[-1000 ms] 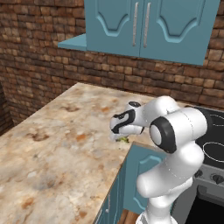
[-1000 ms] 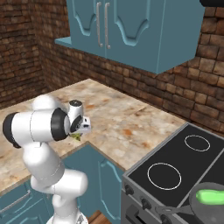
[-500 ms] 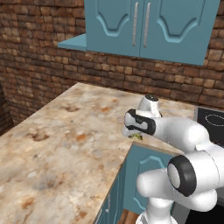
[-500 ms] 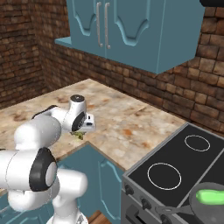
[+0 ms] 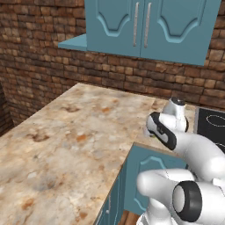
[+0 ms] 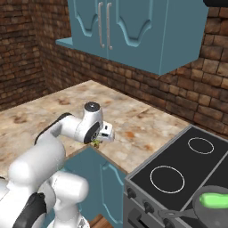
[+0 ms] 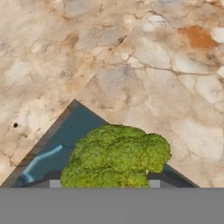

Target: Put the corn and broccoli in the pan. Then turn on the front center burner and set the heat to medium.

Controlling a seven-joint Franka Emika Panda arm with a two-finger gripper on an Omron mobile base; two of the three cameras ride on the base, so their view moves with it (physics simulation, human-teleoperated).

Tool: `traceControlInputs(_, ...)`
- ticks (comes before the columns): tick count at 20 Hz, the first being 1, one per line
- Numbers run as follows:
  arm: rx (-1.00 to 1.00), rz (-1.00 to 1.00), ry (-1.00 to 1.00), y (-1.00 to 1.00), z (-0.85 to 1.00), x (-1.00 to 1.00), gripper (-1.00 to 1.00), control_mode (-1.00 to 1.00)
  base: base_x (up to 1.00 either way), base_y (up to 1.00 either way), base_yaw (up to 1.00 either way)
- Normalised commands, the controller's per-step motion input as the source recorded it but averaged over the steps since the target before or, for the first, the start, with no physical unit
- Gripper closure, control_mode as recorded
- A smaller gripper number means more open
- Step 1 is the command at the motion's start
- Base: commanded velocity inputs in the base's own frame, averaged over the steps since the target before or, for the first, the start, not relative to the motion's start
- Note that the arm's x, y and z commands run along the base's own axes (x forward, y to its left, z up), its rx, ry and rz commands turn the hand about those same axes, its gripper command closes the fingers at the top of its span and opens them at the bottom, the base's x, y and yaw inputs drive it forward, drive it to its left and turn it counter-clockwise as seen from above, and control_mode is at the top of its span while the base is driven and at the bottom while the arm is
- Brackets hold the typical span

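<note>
My gripper (image 6: 99, 141) is pinching the broccoli (image 7: 114, 158) tight between its jaws. A second ago my arm was curled in close, and now it has reached out and swung toward the stove. That tells me I am carrying the broccoli over. Below the gripper is the counter (image 5: 79, 145). Far off to its side sits the pan (image 6: 198, 210), with the corn (image 6: 214, 200) already inside.

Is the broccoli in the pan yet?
No. The broccoli hangs in the shut claw above the counter corner; the pan holds only corn.
</note>
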Motion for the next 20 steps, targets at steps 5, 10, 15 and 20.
traceControlInputs(5, 0.00, -0.36, 0.01, -1.00, 0.15, -0.33, 1.00, -1.00, 0.00, 0.00, 0.00)
traceControlInputs(10, 0.00, -0.41, 0.10, -1.00, 0.07, -0.31, 1.00, -1.00, 0.00, 0.00, 0.00)
traceControlInputs(15, 0.00, -0.41, 0.12, -1.00, 0.10, -0.31, 1.00, -1.00, 0.00, 0.00, 0.00)
traceControlInputs(20, 0.00, -0.42, 0.11, -1.00, 0.17, -0.36, 1.00, -1.00, 0.00, 0.00, 0.00)
